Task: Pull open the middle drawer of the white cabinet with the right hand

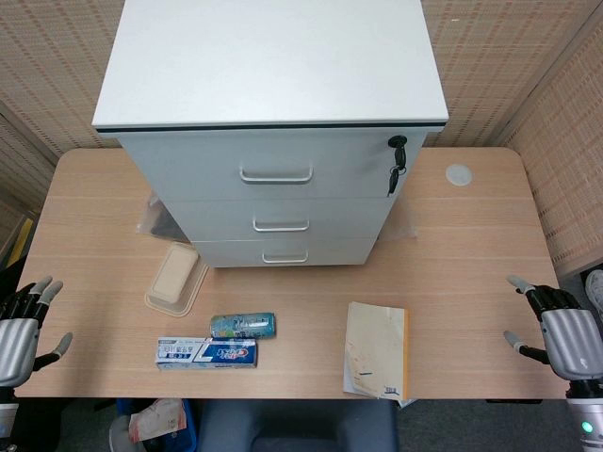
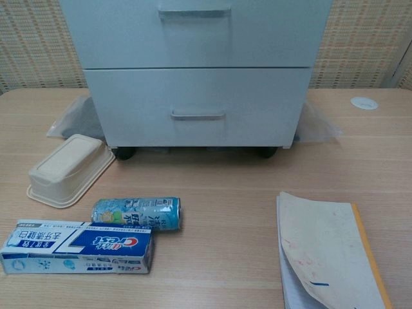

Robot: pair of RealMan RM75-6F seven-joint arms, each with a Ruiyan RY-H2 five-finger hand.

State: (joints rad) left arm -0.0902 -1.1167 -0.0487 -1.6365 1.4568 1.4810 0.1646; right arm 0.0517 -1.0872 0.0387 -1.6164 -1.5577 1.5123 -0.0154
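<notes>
The white cabinet [image 1: 273, 66] stands at the back of the wooden table [image 1: 452, 264] with all three drawers closed. Its middle drawer [image 1: 217, 218] has a silver handle [image 1: 281, 225], seen in the chest view as the upper handle [image 2: 194, 12]. My right hand [image 1: 556, 330] hovers at the table's front right edge, fingers spread, holding nothing, far from the cabinet. At the front left edge my left hand [image 1: 24, 325] is likewise empty with fingers apart. Neither hand shows in the chest view.
A key [image 1: 397, 160] hangs in the top drawer's lock. In front of the cabinet lie a beige food box [image 1: 175, 277], a drink can [image 1: 243, 326], a toothpaste box [image 1: 207, 354] and a worn notebook [image 1: 377, 350]. A white disc [image 1: 459, 174] sits back right.
</notes>
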